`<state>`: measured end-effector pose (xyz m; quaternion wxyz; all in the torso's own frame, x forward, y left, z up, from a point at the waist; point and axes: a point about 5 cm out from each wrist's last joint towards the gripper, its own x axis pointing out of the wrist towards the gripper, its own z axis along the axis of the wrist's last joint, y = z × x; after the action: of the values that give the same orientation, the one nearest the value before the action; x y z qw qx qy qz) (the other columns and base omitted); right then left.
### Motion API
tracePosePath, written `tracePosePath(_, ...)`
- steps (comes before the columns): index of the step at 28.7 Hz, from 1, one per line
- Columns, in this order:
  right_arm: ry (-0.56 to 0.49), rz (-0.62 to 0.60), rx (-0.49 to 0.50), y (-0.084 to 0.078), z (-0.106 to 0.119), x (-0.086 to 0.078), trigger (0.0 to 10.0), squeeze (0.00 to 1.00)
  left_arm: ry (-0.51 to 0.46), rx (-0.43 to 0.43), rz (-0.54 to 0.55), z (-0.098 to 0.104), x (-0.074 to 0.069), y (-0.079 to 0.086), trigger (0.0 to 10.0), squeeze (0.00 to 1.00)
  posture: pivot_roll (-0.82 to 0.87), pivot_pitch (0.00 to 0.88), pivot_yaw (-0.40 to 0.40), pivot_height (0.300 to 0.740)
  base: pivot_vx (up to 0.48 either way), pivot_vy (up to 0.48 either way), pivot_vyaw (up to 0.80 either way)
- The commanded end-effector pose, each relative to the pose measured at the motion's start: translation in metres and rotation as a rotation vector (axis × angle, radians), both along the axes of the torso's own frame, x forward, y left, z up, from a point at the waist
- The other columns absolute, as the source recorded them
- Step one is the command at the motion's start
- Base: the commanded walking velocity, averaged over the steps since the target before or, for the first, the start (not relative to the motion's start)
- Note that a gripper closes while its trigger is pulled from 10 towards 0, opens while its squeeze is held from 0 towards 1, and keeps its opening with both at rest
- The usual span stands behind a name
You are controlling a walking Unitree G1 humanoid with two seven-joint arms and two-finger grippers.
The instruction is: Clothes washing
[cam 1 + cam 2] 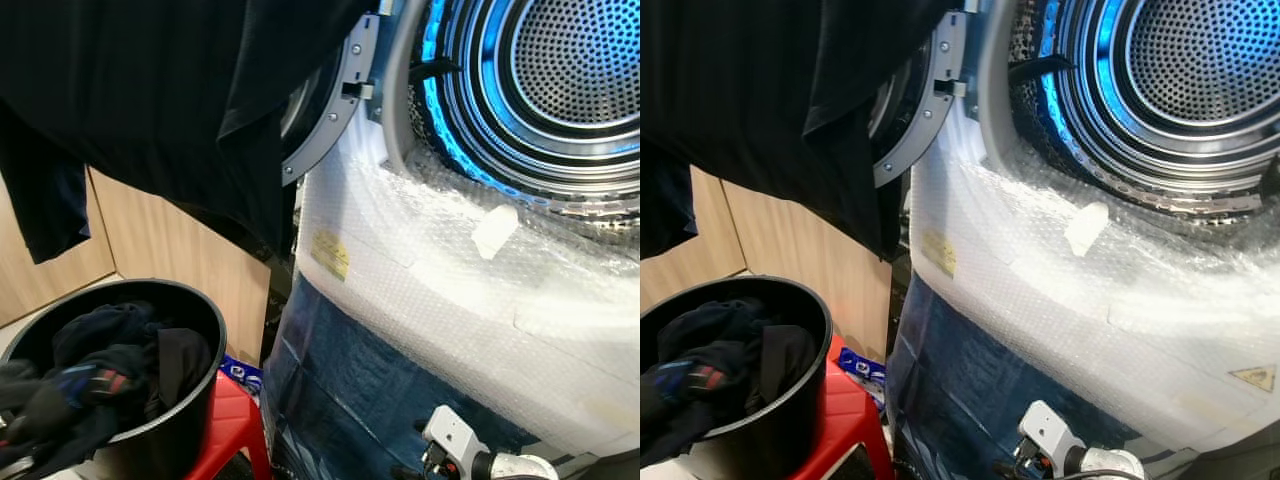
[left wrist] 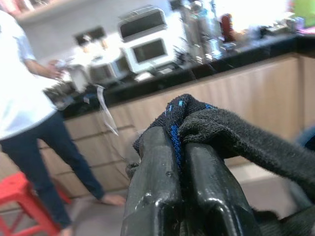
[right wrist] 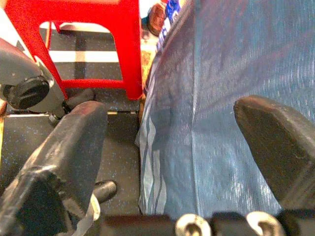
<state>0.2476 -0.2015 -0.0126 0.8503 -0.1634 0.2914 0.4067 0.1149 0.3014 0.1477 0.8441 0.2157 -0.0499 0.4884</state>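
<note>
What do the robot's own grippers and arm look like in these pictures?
Left gripper: two long, glossy black fingers with rounded, scuffed tips. Right gripper: two thick, matte black fingers with worn, dusty pads; silver screw heads show at the base. The right arm is silver-white with black joints and thin dark cables.

The left gripper [image 2: 179, 147] had its two long black fingers pressed together, and they pinched a fold of dark knitted cloth with blue stitches [image 2: 197, 118]. The silver right arm [image 1: 480, 455] hung low with its wrist bent. The right gripper [image 3: 182, 132] pointed down, its two black fingers standing wide apart.
</note>
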Motion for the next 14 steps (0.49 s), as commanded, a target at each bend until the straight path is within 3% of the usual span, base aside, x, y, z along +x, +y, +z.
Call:
tracePosePath(1, 0.005, -0.005, -0.022, -0.007, 0.002, 0.002, 10.0, 0.0, -0.011, -0.019, 0.019, 0.0, -0.001, 0.002, 10.0, 0.0, 0.24, 0.0, -0.156, 0.74, 0.0, 0.0, 0.0)
tracePosePath(7, 0.005, -0.019, -0.028, -0.009, 0.002, 0.001, 10.0, 0.0, -0.044, -0.073, 0.111, 0.001, -0.006, 0.028, 10.0, 0.0, 0.23, 0.0, -0.156, 0.74, 0.0, 0.0, 0.0)
tracePosePath(14, 0.0, -0.028, -0.029, -0.009, 0.002, 0.002, 10.0, 0.0, -0.031, -0.113, 0.118, -0.001, -0.004, 0.041, 10.0, 0.0, 0.23, 0.0, -0.154, 0.74, 0.0, 0.0, 0.0)
